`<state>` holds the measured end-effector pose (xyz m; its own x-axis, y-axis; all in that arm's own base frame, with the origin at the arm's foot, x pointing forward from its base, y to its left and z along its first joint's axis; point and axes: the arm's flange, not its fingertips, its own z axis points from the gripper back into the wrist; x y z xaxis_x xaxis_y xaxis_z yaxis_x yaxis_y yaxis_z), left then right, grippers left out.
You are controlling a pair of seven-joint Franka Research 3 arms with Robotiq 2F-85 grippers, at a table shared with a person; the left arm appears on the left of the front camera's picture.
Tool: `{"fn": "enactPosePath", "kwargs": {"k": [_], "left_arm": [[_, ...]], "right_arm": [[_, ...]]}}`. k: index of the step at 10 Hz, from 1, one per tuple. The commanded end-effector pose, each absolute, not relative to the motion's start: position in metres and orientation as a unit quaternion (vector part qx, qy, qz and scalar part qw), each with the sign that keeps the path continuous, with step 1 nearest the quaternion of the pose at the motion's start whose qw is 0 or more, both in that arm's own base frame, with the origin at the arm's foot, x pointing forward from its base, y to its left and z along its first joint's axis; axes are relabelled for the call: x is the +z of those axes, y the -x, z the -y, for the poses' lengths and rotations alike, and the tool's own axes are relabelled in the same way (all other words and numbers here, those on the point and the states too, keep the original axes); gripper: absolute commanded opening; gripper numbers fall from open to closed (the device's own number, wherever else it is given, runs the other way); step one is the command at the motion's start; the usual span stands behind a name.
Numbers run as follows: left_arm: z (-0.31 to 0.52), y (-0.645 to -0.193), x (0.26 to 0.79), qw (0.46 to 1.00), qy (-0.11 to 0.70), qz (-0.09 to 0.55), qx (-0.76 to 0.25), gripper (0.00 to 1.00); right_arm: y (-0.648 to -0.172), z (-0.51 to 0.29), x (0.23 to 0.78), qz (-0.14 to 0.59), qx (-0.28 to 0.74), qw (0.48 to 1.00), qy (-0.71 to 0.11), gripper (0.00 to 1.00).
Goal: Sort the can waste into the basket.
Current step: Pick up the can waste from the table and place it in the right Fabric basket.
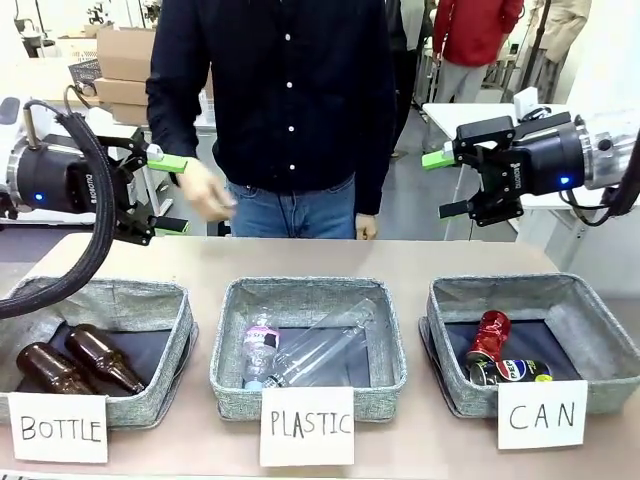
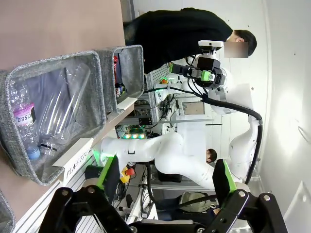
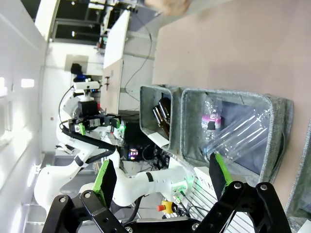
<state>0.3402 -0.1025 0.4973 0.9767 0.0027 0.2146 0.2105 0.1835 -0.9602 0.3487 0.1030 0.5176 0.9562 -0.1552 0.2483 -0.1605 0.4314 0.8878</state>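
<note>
STEP: sorting judged done | CANS: red can [image 1: 489,335] and Pepsi can [image 1: 511,372] are seen lying inside CAN basket [image 1: 602,330], at 4 o'clock on tabletop [image 1: 400,258] | TOOLS: left tool [image 1: 167,193] and right tool [image 1: 447,185] are held raised, spread, empty | NEXT: no can is left outside; only retreat is called for

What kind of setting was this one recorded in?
Probably a robotics lab set up for waste sorting: three labelled bins on a table, the CAN basket already holding both cans, cardboard boxes and workbenches behind.
</note>
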Motion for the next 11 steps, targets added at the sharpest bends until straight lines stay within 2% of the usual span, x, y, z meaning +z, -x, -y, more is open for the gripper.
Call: {"fn": "enactPosePath", "kwargs": {"k": [1, 11], "left_arm": [[0.1031, -0.3387, 0.4995, 0.757, 0.644, 0.09, -0.065, 1.0], [0.1031, -0.3387, 0.4995, 0.757, 0.644, 0.09, -0.065, 1.0]], "right_arm": [[-0.3511, -0.1016, 0.5167, 0.154, 0.012, 0.828, -0.539, 1.0], [-0.3511, -0.1016, 0.5167, 0.154, 0.012, 0.828, -0.539, 1.0]]}}
